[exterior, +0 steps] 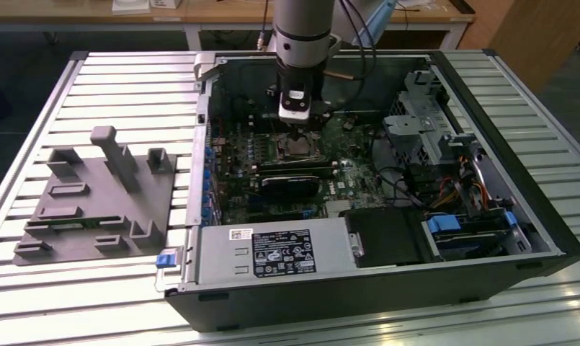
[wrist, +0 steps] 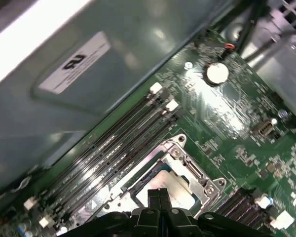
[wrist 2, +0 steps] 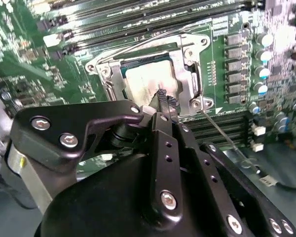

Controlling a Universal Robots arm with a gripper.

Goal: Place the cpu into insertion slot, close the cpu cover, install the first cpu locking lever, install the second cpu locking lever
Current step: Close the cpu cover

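Note:
The cpu (wrist 2: 143,81) lies flat in the insertion slot (exterior: 297,149) on the green board, its pale metal face showing through the window of the cpu cover (wrist 2: 186,74). The cover lies down over it, silver frame around the chip. My gripper (wrist 2: 161,97) hangs just above the chip's edge, shut, with nothing between the fingers. In the first wrist view the joined fingertips (wrist: 158,196) stand over the cpu (wrist: 175,190) and cover (wrist: 190,170). One thin lever rod (wrist 2: 229,140) sticks out from the socket's corner. Another rod (wrist 2: 148,42) runs along the socket's far side.
Long black memory slots (wrist: 113,153) run beside the socket. A black card (exterior: 292,189) sits nearer the case front, with the power supply (exterior: 270,252) below it. Drive cage and cables (exterior: 434,137) fill the exterior view's right. A grey fixture (exterior: 93,194) stands on the table outside.

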